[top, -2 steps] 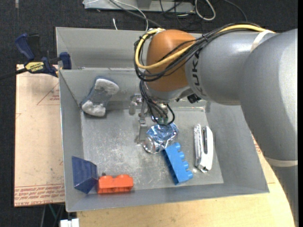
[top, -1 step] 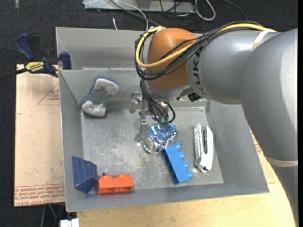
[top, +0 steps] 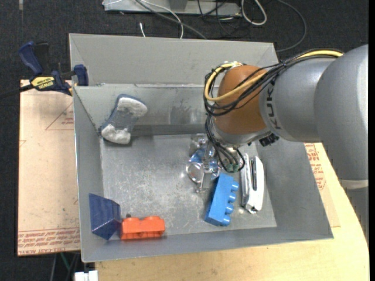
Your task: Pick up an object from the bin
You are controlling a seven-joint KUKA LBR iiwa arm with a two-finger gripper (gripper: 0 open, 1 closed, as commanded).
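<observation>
Altogether, five loose things lie in the grey bin (top: pixel 151 180). One blue studded brick (top: pixel 222 201) sits near the right, with one white clip-like piece (top: pixel 254 186) just beside it. One orange brick (top: pixel 142 228) and one dark blue wedge (top: pixel 104 215) lie side by side at the near left. One grey-white curved lump (top: pixel 122 120) leans in the far left corner. The claw (top: pixel 201 171) hangs low at mid-bin, just beside the blue brick's upper end; whether it is wide or narrow cannot be told.

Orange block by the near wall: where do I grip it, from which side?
Probably from above: take the orange block across its short width near its right end. It lies flat, long axis left to right, and the dark blue wedge crowds its left end.
</observation>
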